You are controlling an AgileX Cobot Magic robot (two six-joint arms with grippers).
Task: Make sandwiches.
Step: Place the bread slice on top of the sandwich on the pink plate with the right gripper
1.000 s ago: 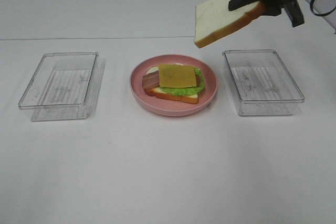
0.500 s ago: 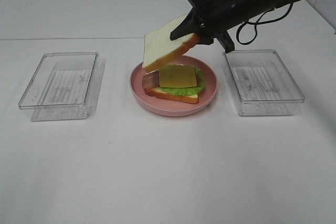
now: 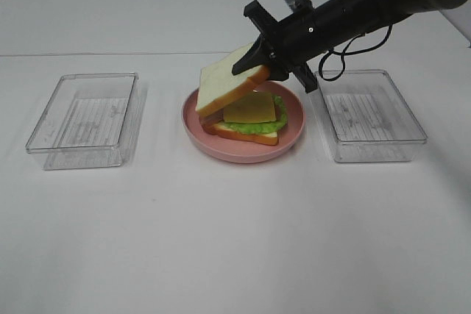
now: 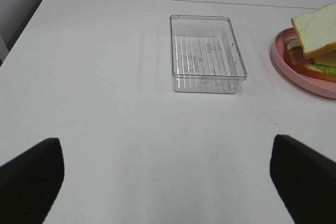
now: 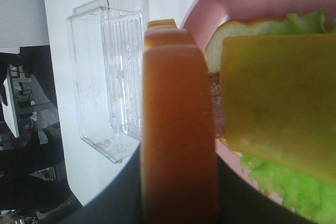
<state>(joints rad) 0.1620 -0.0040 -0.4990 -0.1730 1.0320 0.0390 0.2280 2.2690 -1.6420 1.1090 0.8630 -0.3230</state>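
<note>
On the round pink plate [image 3: 291, 140] lies an open sandwich: a bottom bread slice [image 3: 243, 134], green lettuce [image 3: 254, 127], brown bacon [image 3: 208, 117] and a yellow cheese square [image 3: 250, 108]. My right gripper [image 3: 259, 68] is shut on a second white bread slice [image 3: 221, 82] and holds it tilted just above the stack, its low edge near the bacon. In the right wrist view the held slice's crust [image 5: 178, 129] fills the middle, with the cheese [image 5: 278, 103] and lettuce [image 5: 283, 187] beside it. My left gripper [image 4: 165, 169] is open and empty over bare table, far from the plate.
A clear plastic tray [image 3: 85, 119] stands left of the plate and another clear tray [image 3: 368, 114] right of it, under my right arm. The left tray [image 4: 206, 53] also shows in the left wrist view, with the plate's edge [image 4: 283, 66] to the right of it.
My right gripper has carried the bread slice from the upper right down and left to just above the stack on the plate. The left arm has not moved.
</note>
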